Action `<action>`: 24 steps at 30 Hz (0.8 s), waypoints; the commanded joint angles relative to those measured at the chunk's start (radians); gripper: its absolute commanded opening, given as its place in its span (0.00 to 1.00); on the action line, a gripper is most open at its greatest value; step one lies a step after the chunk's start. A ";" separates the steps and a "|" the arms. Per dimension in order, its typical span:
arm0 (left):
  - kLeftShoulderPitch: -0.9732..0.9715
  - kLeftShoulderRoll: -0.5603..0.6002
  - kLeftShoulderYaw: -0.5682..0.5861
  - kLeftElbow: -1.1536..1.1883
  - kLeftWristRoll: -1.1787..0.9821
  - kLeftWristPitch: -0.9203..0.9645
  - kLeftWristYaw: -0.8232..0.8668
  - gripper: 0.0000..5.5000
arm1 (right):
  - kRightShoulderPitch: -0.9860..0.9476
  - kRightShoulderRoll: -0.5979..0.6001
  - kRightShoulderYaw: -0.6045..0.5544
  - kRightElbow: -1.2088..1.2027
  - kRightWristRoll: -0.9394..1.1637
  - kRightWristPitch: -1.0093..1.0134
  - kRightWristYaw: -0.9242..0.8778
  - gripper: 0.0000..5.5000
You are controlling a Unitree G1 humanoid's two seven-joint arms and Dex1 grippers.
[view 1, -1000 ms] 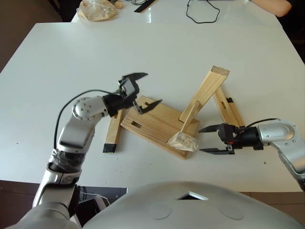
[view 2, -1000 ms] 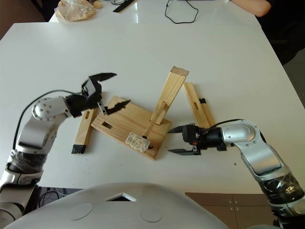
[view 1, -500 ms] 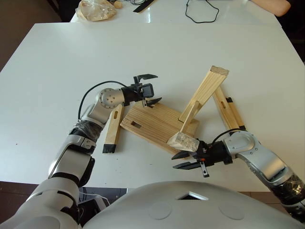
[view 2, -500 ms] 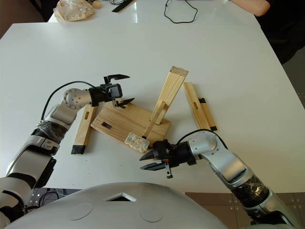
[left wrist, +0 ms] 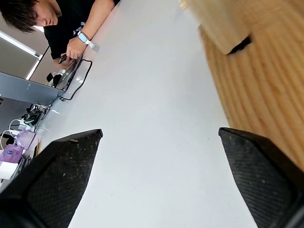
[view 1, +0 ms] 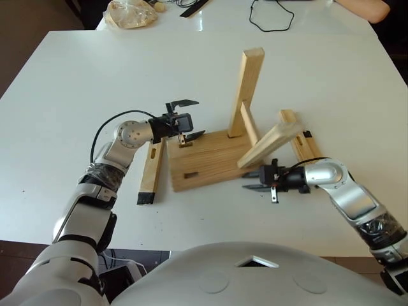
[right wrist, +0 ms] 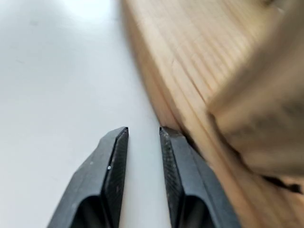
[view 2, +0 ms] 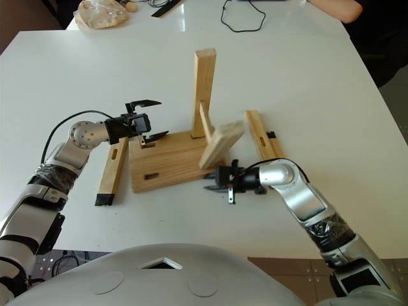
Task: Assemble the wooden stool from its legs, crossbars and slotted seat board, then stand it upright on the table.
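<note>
Stool seat board [view 1: 204, 160] has swung round in the last half second. It was skewed, with one corner pointing at the robot. It now lies flat mid-table with its long edges running roughly left to right.

The leg [view 1: 247, 89] seated at its far edge, which was leaning away to the right, now stands almost upright, with a thin crossbar [view 1: 248, 126] running from it to a second leg. That second leg [view 1: 271, 144] is seated in the board's right end. A third leg [view 1: 301, 141] lies flat on the table [view 1: 76, 83] just right of it, and a fourth [view 1: 152, 171] lies flat beside the board's left edge.

The right gripper [view 1: 250, 181] has shifted from the near corner to the board's near-right edge. Its fingers [right wrist: 116, 156] are drawn narrow around nothing, one of them against the wood. The left gripper [view 1: 199, 118] stays spread wide above the far-left corner, gripping nothing.

Judging from this, the board is now squared up for fitting, but only two legs look seated. Two legs remain to be slotted before the stool can be turned upright.
</note>
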 commanded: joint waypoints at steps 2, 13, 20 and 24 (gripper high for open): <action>0.103 -0.011 -0.027 -0.089 -0.023 0.110 -0.068 0.83 | -0.099 0.056 -0.063 0.103 -0.035 0.001 -0.084 0.22; 0.338 0.032 0.040 -0.495 -0.170 0.407 -0.068 0.83 | -0.061 0.071 -0.120 0.139 -0.058 -0.021 -0.133 0.22; 0.404 0.010 0.095 -0.646 -0.238 0.577 -0.029 0.83 | -0.066 0.020 -0.156 0.162 -0.063 -0.048 -0.099 0.22; 0.377 0.011 0.177 -0.718 -0.298 0.658 -0.008 0.83 | -0.054 0.006 -0.181 0.126 -0.045 -0.040 -0.083 0.22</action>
